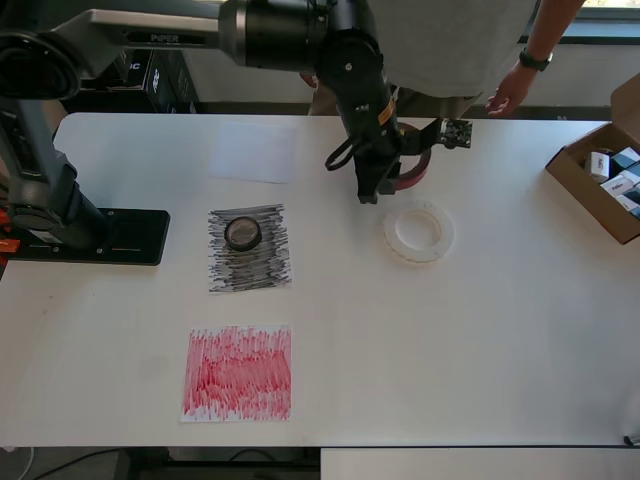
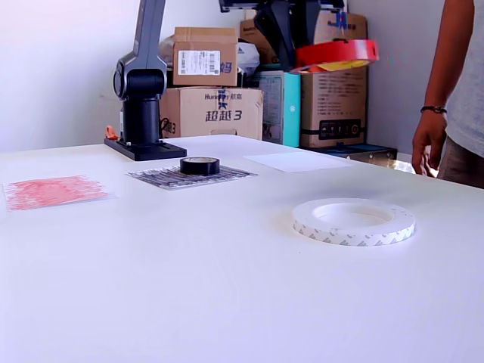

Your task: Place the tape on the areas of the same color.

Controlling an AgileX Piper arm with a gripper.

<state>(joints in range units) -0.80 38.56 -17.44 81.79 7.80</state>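
Note:
My gripper [image 1: 393,172] is shut on the dark-red tape roll [image 1: 417,168] and holds it high above the table; the roll also shows in the exterior view [image 2: 337,53] under the gripper [image 2: 305,47]. The small black roll [image 1: 242,232] sits on the black scribbled patch [image 1: 270,265], also in the exterior view [image 2: 200,165]. The large white roll [image 1: 419,232] lies flat on the bare tabletop, just below the held roll in the overhead view, and also shows in the exterior view [image 2: 354,221]. The red scribbled patch [image 1: 238,373] and the plain white sheet [image 1: 252,152] carry nothing.
The arm's black base [image 1: 95,236] stands at the overhead view's left. An open cardboard box [image 1: 585,185] with small items sits at the right edge. A person [image 1: 515,85] stands behind the table's far side, hand near it. Stacked cartons [image 2: 212,83] stand beyond the table.

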